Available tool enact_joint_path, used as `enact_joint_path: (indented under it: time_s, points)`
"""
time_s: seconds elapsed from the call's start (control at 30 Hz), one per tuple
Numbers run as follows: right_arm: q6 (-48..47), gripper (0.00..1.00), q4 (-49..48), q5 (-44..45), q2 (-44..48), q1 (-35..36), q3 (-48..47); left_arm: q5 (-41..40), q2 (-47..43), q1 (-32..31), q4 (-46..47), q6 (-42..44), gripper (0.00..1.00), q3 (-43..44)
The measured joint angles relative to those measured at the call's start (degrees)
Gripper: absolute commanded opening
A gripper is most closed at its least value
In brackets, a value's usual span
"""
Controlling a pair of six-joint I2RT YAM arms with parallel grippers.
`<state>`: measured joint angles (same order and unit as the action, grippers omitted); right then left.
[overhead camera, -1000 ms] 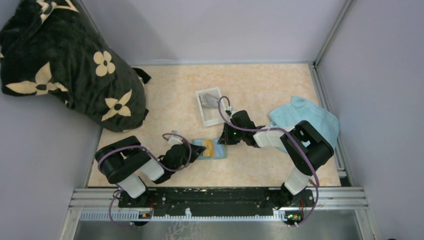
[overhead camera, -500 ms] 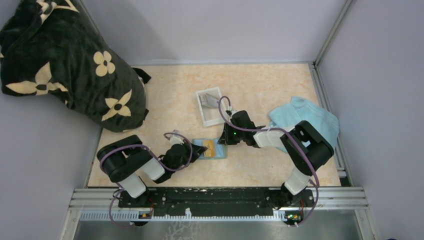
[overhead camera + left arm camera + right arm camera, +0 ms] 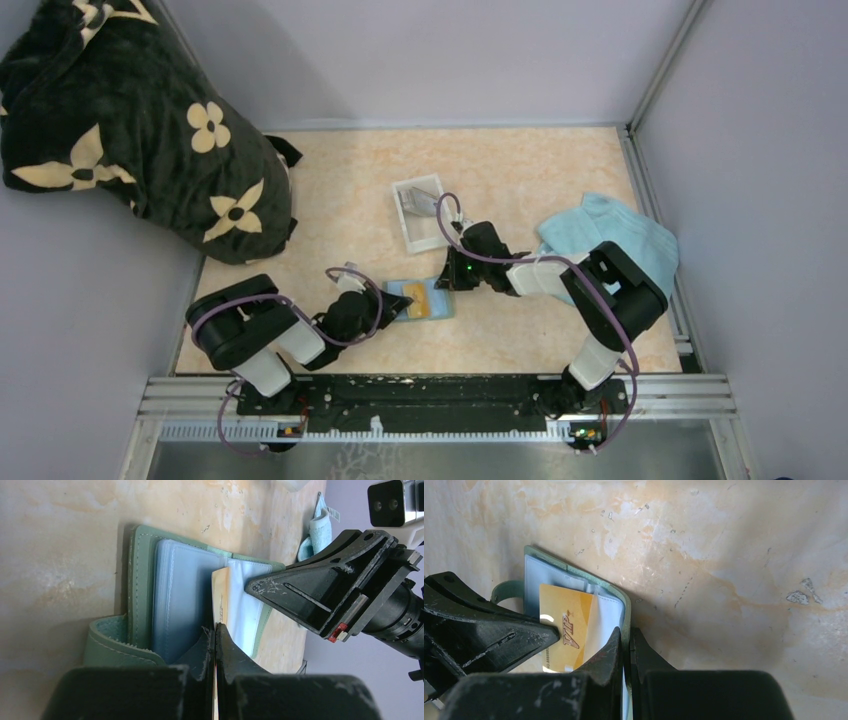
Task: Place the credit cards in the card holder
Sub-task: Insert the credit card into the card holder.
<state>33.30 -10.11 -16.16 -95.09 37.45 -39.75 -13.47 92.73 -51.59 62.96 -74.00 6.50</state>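
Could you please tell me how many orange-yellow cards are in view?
1. The orange-yellow card lies over the open card holder, pinched by the left gripper. Others may be hidden in its slots or in the white tray.

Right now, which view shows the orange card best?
Right wrist: the card faces that camera, VIP print readable, over the holder. Left wrist shows it edge-on, pinched in the left gripper. Top shows only a small orange patch.
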Motion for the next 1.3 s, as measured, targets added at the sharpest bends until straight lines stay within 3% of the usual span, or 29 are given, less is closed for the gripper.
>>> enact_joint_path:
  time_s: [0.77,1.3]
  points:
    - [0.4,0.00,-0.9,0.9,0.7,0.3,1.1,0.5,6.1,-1.0,8.6,-1.7,0.00,-1.0]
    - [1.3,0.00,-0.6,1.3,1.1,0.7,1.5,0.7,2.5,-1.6,3.9,-0.9,0.00,-1.1]
